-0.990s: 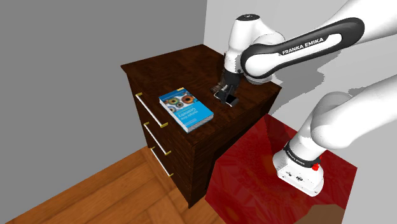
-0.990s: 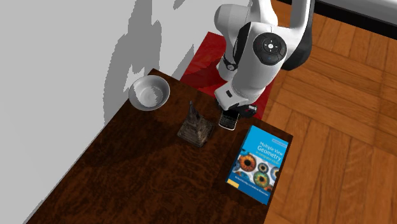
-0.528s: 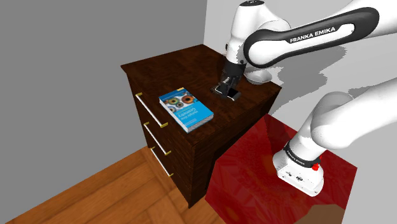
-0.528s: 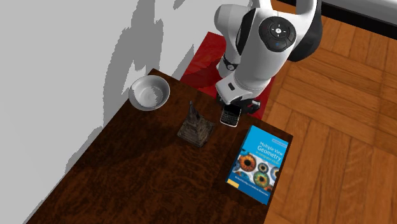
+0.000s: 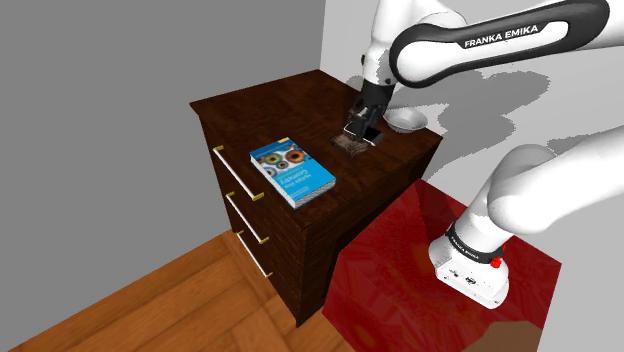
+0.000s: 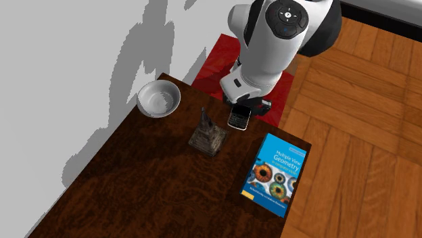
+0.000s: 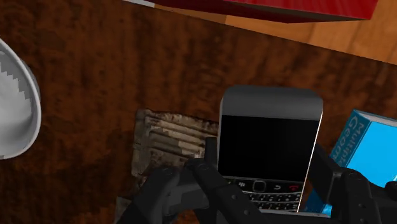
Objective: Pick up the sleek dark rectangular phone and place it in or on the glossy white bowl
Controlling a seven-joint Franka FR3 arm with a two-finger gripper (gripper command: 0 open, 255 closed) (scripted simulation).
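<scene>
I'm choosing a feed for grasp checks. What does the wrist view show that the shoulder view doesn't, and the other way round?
Wrist view's own: the phone close up, its dark screen and keypad readable, with the gripper clasping its long edges. Shoulder view's own: the dresser's three drawer fronts and handles, and the white arm. Shared: the phone, the white bowl, the blue book, the wood floor, the red stand and the dresser's dark top.

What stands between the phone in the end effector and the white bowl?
A small brown tower figurine stands on the dresser top between the phone and the bowl. This shows in the second exterior view and in the wrist view.
</scene>
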